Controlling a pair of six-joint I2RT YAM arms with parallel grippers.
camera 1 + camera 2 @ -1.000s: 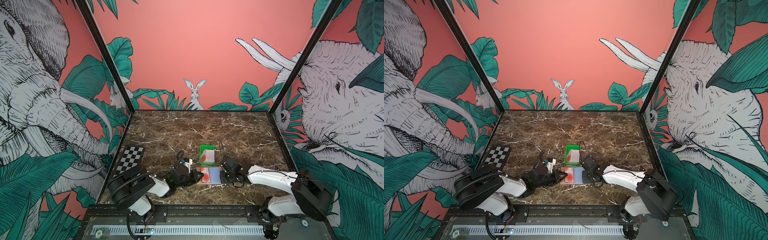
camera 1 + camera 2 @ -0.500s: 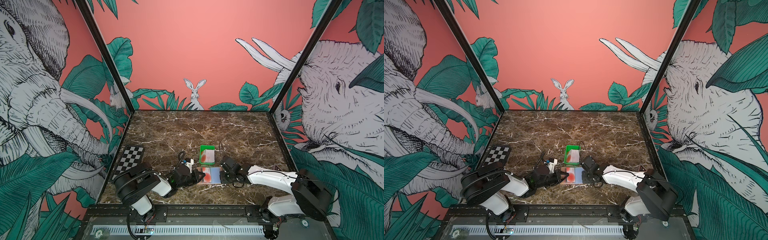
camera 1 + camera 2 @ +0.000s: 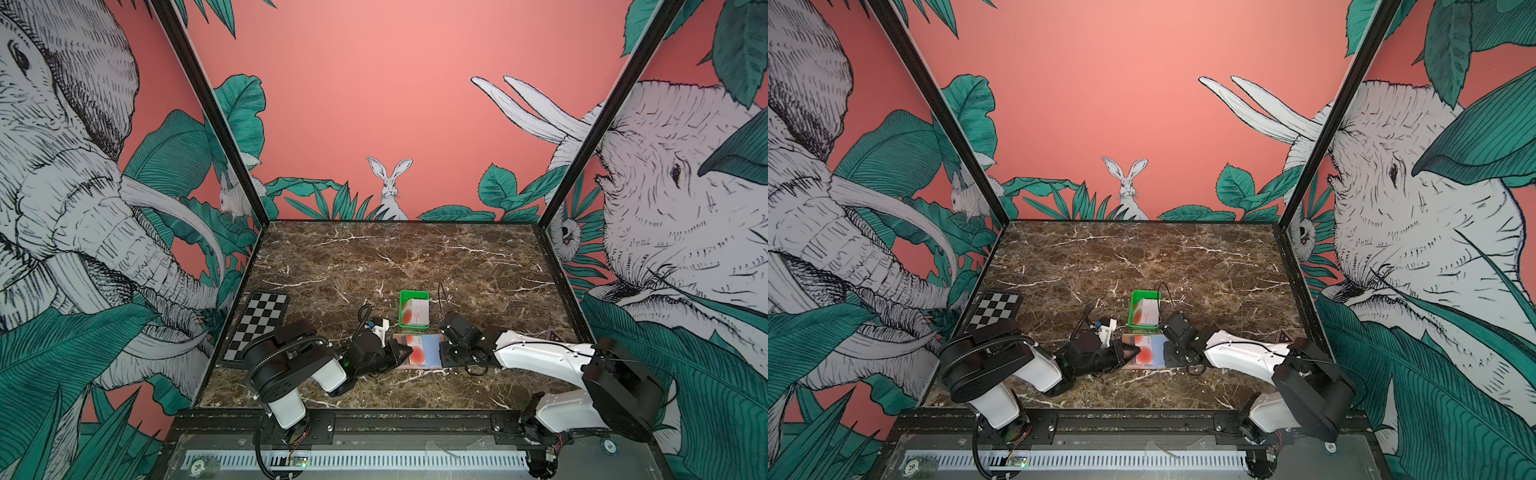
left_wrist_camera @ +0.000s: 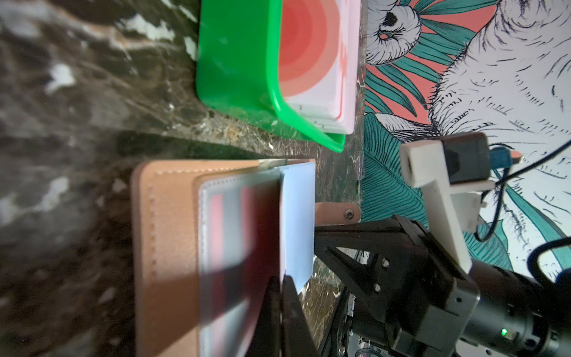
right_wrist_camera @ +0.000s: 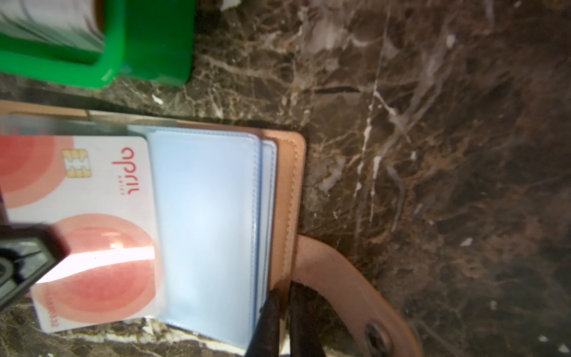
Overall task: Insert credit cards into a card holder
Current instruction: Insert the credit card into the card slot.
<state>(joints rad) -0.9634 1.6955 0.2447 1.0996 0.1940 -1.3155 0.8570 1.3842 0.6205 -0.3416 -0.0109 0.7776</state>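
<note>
The tan card holder point(image 3: 432, 366) point(image 5: 289, 191) lies open on the marble near the front, its light blue sleeves point(image 5: 207, 216) facing up. My left gripper point(image 3: 400, 350) point(image 4: 281, 278) is shut on a white credit card with red-orange circles point(image 5: 92, 222) point(image 4: 247, 231). One end of the card sits at the mouth of a blue sleeve. My right gripper point(image 3: 444, 354) point(image 5: 285, 290) is shut on the holder's tan edge beside the snap strap point(image 5: 340, 278). More credit cards point(image 3: 415, 312) point(image 4: 312, 55) stand in the green tray point(image 3: 413, 294).
The green tray point(image 3: 1145, 294) stands just behind the holder, close to both wrists. A checkerboard panel point(image 3: 259, 324) lies at the left side of the table. Mural walls close in the left, right and back of the marble table point(image 3: 395, 257).
My left arm has edged right toward the holder with the card in its grip. The right arm and the holder have stayed put.
</note>
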